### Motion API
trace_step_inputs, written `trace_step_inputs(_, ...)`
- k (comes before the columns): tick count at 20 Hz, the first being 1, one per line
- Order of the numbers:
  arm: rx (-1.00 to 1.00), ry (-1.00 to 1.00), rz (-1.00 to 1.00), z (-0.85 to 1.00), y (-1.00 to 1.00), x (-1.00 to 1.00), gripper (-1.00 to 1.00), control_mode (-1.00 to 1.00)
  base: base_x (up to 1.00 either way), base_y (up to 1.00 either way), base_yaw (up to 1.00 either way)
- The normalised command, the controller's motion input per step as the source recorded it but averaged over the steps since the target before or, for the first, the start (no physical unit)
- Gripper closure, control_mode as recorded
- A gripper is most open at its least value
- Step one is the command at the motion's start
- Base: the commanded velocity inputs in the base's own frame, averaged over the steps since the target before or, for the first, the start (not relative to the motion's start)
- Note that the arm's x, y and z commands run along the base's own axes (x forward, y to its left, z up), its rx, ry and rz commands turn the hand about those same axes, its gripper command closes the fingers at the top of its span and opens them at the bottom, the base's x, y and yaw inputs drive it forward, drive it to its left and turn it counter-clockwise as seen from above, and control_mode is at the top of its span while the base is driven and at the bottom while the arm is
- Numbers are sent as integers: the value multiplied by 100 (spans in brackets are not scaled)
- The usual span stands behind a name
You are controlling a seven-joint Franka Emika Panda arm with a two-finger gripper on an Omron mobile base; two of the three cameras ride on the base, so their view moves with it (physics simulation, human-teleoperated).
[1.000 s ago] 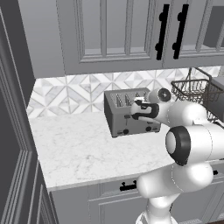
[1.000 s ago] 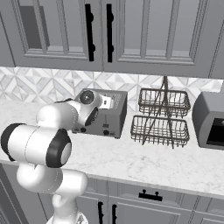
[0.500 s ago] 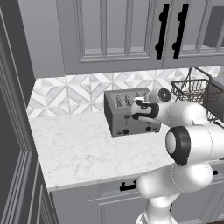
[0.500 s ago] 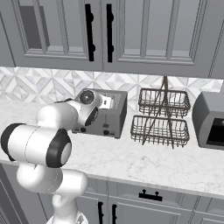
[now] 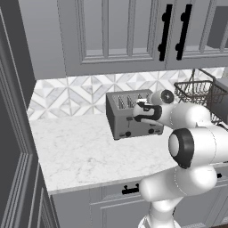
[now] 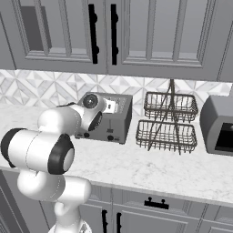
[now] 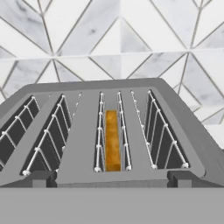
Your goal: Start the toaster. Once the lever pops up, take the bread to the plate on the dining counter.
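Hand view: you are looking down along the end effector onto the top of the toaster (image 7: 109, 131), with the tiled backsplash (image 7: 131, 35) behind it. Four wire-lined slots run away from you. The bread (image 7: 112, 140), an orange-tan slice, stands on edge, sunk inside the third slot from the left. The other three slots show dark interiors.

In the left base view, the end effector (image 5: 141, 112) sits at the near right corner of the toaster (image 5: 127, 116), level with its top edge, on the side of the front face that carries the dark levers and knobs. The fingers themselves are too small and dark to separate by eye; take the end effector as spread fully wide, with nothing between its fingers.

In the right base view, the toaster (image 6: 116, 119) stands on the marble worktop (image 6: 150, 166) close to the backsplash, partly covered by the arm. To its right stands a two-tier wire basket rack (image 6: 169, 123), and further right a grey appliance (image 6: 218, 125) at the frame edge. Grey wall cabinets (image 6: 136, 36) hang above the worktop.
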Motion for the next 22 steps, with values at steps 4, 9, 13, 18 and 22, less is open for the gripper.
trace_step_inputs(4,0,0,0,0,0,0,-100,-100,0,0,0)
trace_step_inputs(9,0,0,0,0,0,0,-100,-100,0,0,0)
trace_step_inputs(13,0,0,0,0,0,0,-100,-100,0,0,0)
trace_step_inputs(18,0,0,0,0,0,0,-100,-100,0,0,0)
trace_step_inputs(22,0,0,0,0,0,0,-100,-100,0,0,0)
